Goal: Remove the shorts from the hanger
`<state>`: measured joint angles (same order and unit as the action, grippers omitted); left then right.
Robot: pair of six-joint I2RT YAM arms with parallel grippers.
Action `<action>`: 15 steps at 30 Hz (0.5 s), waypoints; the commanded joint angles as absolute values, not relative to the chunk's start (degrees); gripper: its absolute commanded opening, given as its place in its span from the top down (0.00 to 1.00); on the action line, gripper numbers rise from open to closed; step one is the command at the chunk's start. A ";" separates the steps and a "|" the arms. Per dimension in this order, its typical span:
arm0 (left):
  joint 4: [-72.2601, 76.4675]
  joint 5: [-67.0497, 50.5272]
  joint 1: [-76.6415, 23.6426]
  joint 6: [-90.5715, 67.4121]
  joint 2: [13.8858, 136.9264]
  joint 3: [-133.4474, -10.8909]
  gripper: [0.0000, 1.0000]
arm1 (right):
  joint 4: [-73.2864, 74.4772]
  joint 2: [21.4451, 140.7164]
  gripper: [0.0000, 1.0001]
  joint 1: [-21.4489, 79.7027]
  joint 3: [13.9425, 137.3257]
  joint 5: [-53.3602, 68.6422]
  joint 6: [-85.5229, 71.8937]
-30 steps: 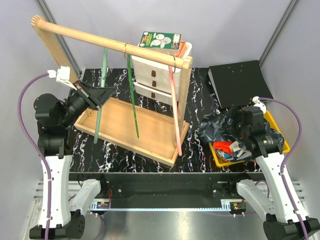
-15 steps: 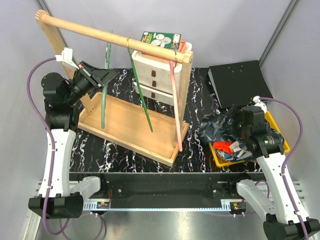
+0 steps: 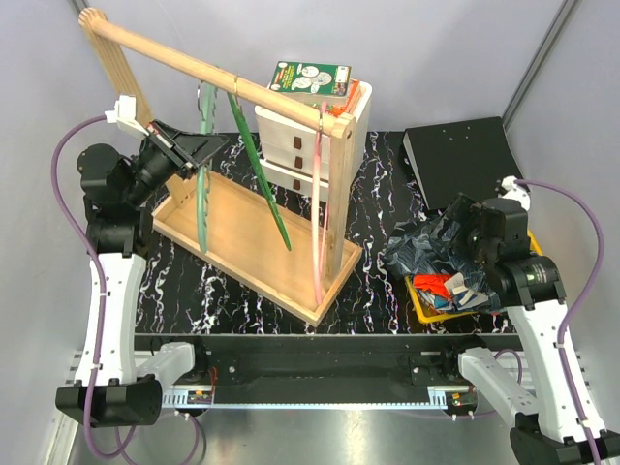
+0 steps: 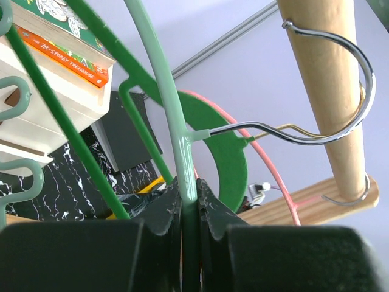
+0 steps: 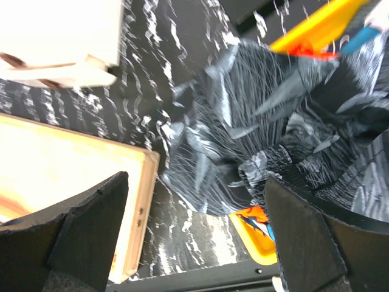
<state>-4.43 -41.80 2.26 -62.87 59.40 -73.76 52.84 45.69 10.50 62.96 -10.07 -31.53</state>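
On the black, white-veined table (image 3: pixel 387 194), walled in pale lavender, a wooden rack (image 3: pixel 242 242) stands askew, its rail (image 3: pixel 194 68) carrying a pale green hanger (image 4: pixel 167 91), a dark green hanger (image 3: pixel 262 184) and a pink hanger (image 3: pixel 318 223). The left gripper (image 4: pixel 188 201) is clamped on the pale green one.

At right, the navy-grey shorts (image 3: pixel 421 247) lie crumpled with no clear long axis. They spill leftward off the yellow bin (image 3: pixel 542 262) over the orange shorts (image 3: pixel 434 284) and blue-patterned shorts (image 3: pixel 465 295). The right gripper (image 5: pixel 194 213) hangs over them, jaws wide. A strip of bare table separates the heap from the rack's base.
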 commanded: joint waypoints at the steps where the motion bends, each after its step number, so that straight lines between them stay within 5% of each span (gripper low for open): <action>1: 6.15 -42.80 2.11 -63.72 57.92 -77.61 1.00 | 54.40 45.35 0.00 10.81 70.03 -11.78 -29.97; 15: 4.49 -42.01 2.11 -64.42 57.91 -80.59 1.00 | 55.81 45.09 0.00 10.81 71.98 -7.65 -30.67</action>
<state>-0.71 -41.78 2.26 -64.49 57.36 -76.14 55.86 44.97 10.50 71.13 -9.28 -31.07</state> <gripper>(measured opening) 0.122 0.994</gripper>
